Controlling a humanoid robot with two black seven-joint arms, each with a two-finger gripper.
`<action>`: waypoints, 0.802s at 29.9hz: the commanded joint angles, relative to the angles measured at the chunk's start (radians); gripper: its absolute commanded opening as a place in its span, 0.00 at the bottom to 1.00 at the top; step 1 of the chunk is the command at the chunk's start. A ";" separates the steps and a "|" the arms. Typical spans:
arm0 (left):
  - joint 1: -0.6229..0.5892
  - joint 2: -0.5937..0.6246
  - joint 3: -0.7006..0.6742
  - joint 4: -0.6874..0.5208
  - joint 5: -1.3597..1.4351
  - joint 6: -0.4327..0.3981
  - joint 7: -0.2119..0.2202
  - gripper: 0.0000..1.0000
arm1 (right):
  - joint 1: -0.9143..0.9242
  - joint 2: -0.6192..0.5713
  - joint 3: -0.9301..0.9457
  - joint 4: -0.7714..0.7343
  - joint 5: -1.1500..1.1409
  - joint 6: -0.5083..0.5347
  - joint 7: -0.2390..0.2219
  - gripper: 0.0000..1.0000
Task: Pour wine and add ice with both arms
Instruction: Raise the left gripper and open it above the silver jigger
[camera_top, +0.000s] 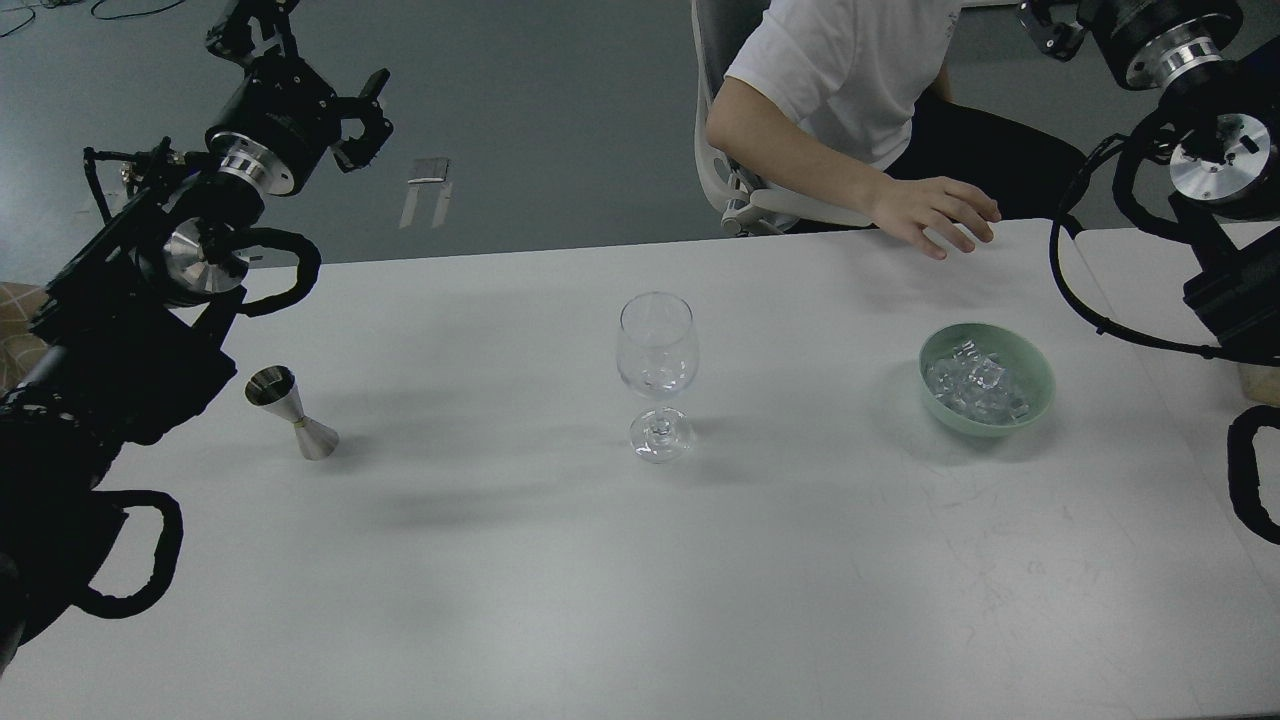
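A clear stemmed wine glass (657, 375) stands upright at the table's middle and looks empty. To its right a pale green bowl (986, 426) holds the ice (975, 385), a heap of small clear cubes. A silver jigger (291, 411) stands at the left; no wine shows in it or anywhere else. My left gripper (366, 117) hangs high over the far left edge, well beyond the jigger, open and empty. My right gripper (1045, 28) sits at the top right, cut off by the frame edge, far above the bowl.
A seated person in a white shirt rests a hand (935, 215) on the far edge of the white table (600, 580), behind the bowl. Black cables (1075, 290) loop from my right arm over the table's right side.
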 joint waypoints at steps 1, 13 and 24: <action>-0.001 0.000 0.000 0.000 0.001 0.000 0.000 0.99 | 0.000 0.000 0.001 0.000 0.000 -0.001 0.000 1.00; -0.009 0.003 -0.002 0.000 -0.002 0.000 -0.002 0.99 | 0.001 -0.002 0.003 -0.001 0.000 -0.003 0.000 1.00; 0.005 0.001 -0.020 0.003 -0.017 -0.004 -0.029 0.99 | 0.008 0.005 0.004 -0.013 0.000 -0.009 0.003 1.00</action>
